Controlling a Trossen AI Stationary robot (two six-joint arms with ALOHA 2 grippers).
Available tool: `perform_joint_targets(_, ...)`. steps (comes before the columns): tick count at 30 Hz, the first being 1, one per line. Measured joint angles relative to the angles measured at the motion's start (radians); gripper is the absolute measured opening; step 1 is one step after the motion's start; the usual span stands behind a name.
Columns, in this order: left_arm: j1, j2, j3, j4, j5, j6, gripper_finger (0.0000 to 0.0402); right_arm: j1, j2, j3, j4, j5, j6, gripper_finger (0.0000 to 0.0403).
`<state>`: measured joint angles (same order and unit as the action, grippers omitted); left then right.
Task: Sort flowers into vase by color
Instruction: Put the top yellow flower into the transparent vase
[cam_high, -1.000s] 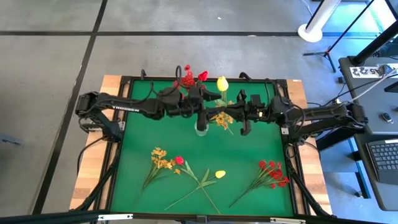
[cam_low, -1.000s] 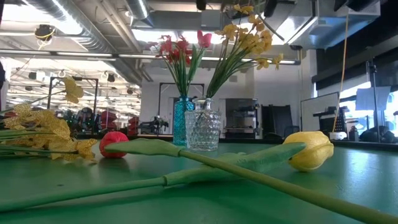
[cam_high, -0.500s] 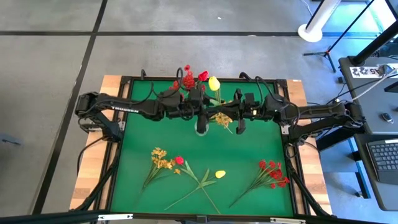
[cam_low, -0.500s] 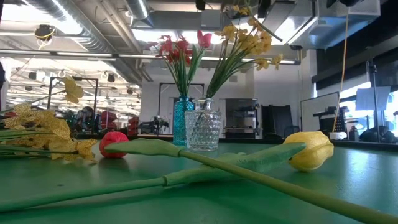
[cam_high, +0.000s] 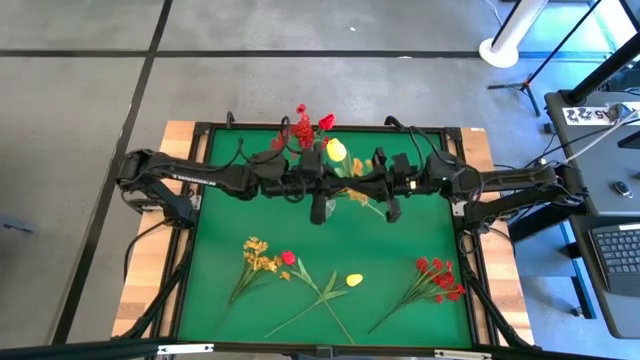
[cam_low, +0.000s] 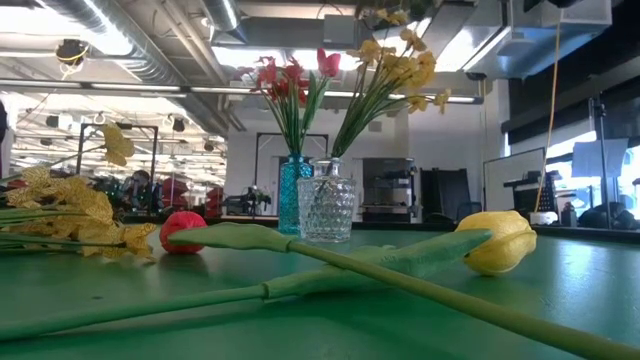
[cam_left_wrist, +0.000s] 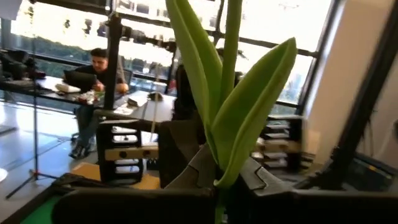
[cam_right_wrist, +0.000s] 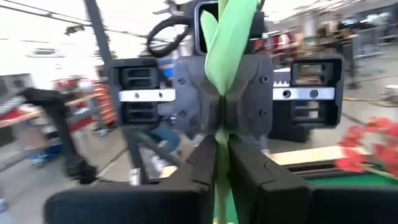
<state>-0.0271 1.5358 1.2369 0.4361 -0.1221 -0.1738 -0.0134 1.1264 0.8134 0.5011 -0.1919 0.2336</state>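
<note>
A yellow tulip (cam_high: 337, 150) on a green stem stands upright in the air over the far middle of the table. My left gripper (cam_high: 335, 187) and my right gripper (cam_high: 368, 188) face each other, the left shut on its stem, the right opening to let go. Behind them a blue vase (cam_low: 293, 195) holds red flowers (cam_high: 300, 125). A clear glass vase (cam_low: 326, 200) holds yellow-orange sprigs (cam_low: 400, 60); the left arm hides it from above. On the mat lie a yellow-orange sprig (cam_high: 258, 255), a red bud (cam_high: 288, 258), a yellow bud (cam_high: 354, 281) and a red sprig (cam_high: 437, 275). My left gripper pinches the tulip's stem (cam_left_wrist: 217, 208) between its two fingers, just below where the leaves (cam_left_wrist: 249, 112) spread. It comes in level from the table's left, across the stem. The tulip stands upright, lifted clear. My right gripper is opening on the same stem (cam_right_wrist: 220, 155) between its two fingers (cam_right_wrist: 200, 177), level from the table's right and across it. The stem rises upright through the narrow gap, with a leaf (cam_right_wrist: 227, 43) above the fingers.
The green mat (cam_high: 220, 250) has a dark raised frame on a wooden table. Both arms stretch across the far half. The loose flowers lie in the near half, with bare mat between them and the vases.
My left gripper has shut on the tulip's stem opposite my right gripper. The tulip's bloom has shifted toward the table's left and near edges, and the left arm now covers the clear vase seen from above.
</note>
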Motion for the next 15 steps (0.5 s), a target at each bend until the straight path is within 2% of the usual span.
perform_joint_targets(2, -0.017, -0.033, 0.001, -0.011, -0.006, 0.002, 0.0003, 0.001, -0.025, 0.001, 0.009, -0.05, 0.009, 0.0067)
perform_joint_targets(6, -0.051, -0.095, 0.004, -0.111, -0.035, 0.016, 0.0002, 0.002, -0.076, 0.0, -0.045, -0.092, 0.009, 0.0147)
perform_joint_targets(11, -0.105, -0.179, 0.003, -0.292, -0.178, 0.054, 0.0002, 0.001, -0.171, 0.001, -0.133, -0.093, -0.005, 0.0247)
perform_joint_targets(15, -0.119, -0.202, 0.004, -0.462, -0.273, 0.056, 0.0001, 0.001, -0.256, 0.0, -0.222, -0.056, -0.055, 0.0292)
